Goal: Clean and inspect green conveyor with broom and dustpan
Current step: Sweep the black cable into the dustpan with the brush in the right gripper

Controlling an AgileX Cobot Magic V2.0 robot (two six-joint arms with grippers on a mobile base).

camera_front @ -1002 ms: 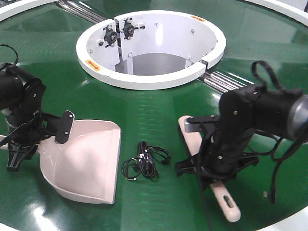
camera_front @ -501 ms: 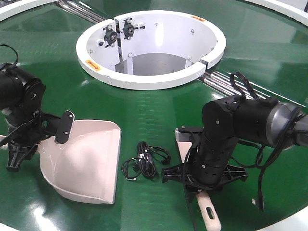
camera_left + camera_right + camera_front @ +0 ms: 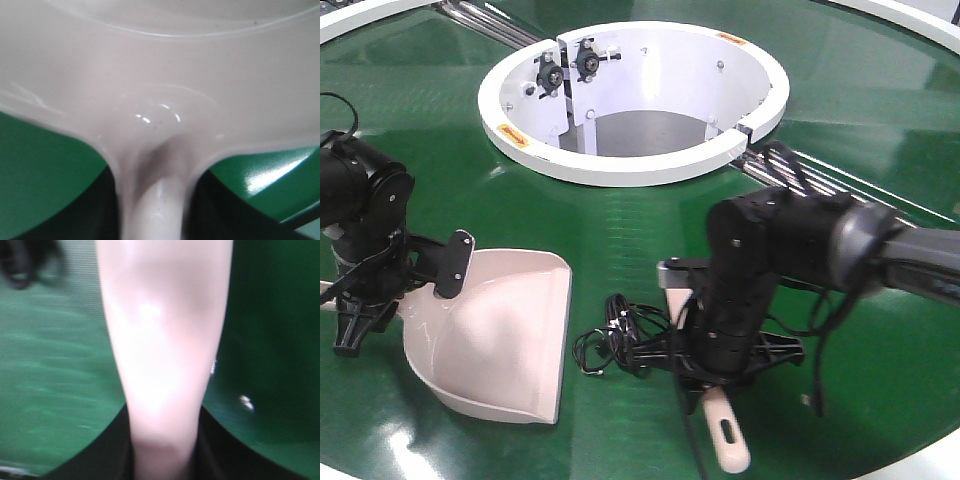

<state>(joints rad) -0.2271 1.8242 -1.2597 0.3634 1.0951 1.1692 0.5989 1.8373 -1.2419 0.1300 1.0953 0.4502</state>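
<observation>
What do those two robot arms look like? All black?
Mostly. The left arm and right arm are matte black with chunky rounded joints; the right one has a silver-grey section and loose black cables looping off it.

The green conveyor [image 3: 620,220] fills the view, ringing a white collar [image 3: 620,165], with metal roller strips [image 3: 790,165] showing beside the collar's right edge. The dustpan [image 3: 505,340] lies flat on the belt at the left, its lip facing right. The left gripper [image 3: 390,295] sits at its rear edge, and its fingers are closed on the handle. A tangle of black cable [image 3: 620,335] lies between the dustpan and the broom [image 3: 725,440]. The right gripper [image 3: 715,365] grips the broom's middle, with the slotted handle pointing toward the camera.
</observation>
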